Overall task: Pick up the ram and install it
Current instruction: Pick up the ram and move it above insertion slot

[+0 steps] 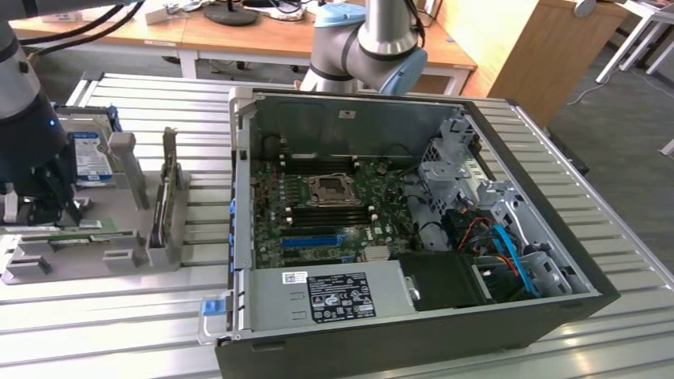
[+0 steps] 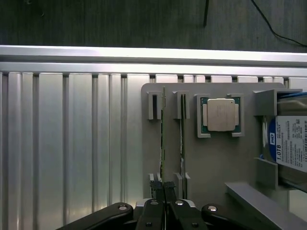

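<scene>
Pick-up stage: the end effector (image 2: 163, 185) is clenching one end of the ram (image 2: 163, 139), which is held on edge just above the grey holder (image 2: 216, 163) on the tabletop (image 2: 72, 143), just beside its twin (image 2: 182, 139). Freeing it probably called for a straight pull clear of the slots.

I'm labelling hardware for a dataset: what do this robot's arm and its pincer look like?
The silver tubular arm has pale blue joint caps. Its dark wrist section carries a small blue light, with black cables above. The black pincer has two slim fingers, hinged link bars and silver screw heads.
</scene>
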Motion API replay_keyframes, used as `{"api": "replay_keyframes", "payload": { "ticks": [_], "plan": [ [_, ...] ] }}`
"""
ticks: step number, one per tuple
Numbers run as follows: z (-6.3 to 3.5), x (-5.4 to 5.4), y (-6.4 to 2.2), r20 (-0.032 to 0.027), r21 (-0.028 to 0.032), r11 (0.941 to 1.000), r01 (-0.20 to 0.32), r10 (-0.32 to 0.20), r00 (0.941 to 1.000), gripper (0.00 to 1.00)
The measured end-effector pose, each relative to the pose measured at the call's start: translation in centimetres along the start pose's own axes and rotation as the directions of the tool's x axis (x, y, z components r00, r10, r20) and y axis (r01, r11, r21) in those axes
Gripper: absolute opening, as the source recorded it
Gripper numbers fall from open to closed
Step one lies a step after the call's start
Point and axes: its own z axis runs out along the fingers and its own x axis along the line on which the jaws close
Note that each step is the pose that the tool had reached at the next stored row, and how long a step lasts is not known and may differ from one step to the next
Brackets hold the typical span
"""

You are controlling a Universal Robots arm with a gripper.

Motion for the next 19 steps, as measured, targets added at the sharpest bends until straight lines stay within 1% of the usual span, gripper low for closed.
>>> {"api": "replay_keyframes", "payload": {
  "ticks": [6, 11, 19],
  "plan": [
    [-2.46, -0.1, 0.03, 0.0, 0.0, 1.0, 0.0, 0.0, 1.0, 0.12],
    [-4.28, -0.3, 0.06, 0.0, 0.0, 1.0, 0.0, 0.0, 1.0, 0.12],
    [-6.68, -0.4, 0.1, 0.0, 0.0, 1.0, 0.0, 0.0, 1.0, 0.12]
  ]
}}
